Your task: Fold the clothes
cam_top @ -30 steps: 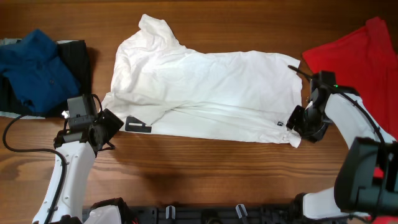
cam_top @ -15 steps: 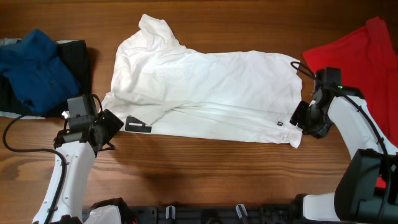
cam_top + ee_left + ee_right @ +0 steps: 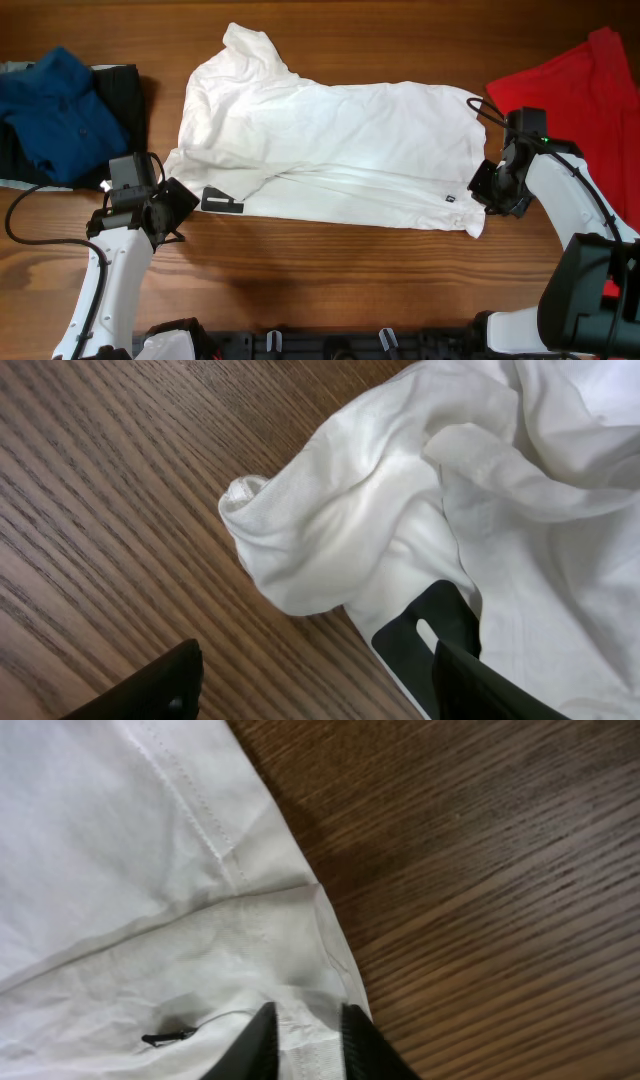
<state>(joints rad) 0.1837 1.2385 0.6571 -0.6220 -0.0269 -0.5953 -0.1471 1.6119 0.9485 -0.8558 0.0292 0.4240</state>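
The white T-shirt (image 3: 330,150) lies spread across the middle of the table, with a black print (image 3: 222,200) near its front left edge and a small black label (image 3: 452,197) near its front right corner. My left gripper (image 3: 172,205) is open, low over the wood just left of the bunched sleeve (image 3: 330,530) and the black print (image 3: 435,635); in the left wrist view its jaws (image 3: 320,695) are wide apart and empty. My right gripper (image 3: 486,190) is partly open and closing just above the shirt's front right hem (image 3: 250,950), with nothing between the fingers (image 3: 305,1045) yet. The red shirt (image 3: 580,90) lies at the far right.
A blue shirt (image 3: 55,110) lies on dark clothing (image 3: 125,90) at the far left. Bare wooden table (image 3: 330,270) runs along the front. A black rail (image 3: 330,345) lines the front edge.
My right gripper has shifted slightly toward the far side at the shirt's right corner. The left arm has not moved.
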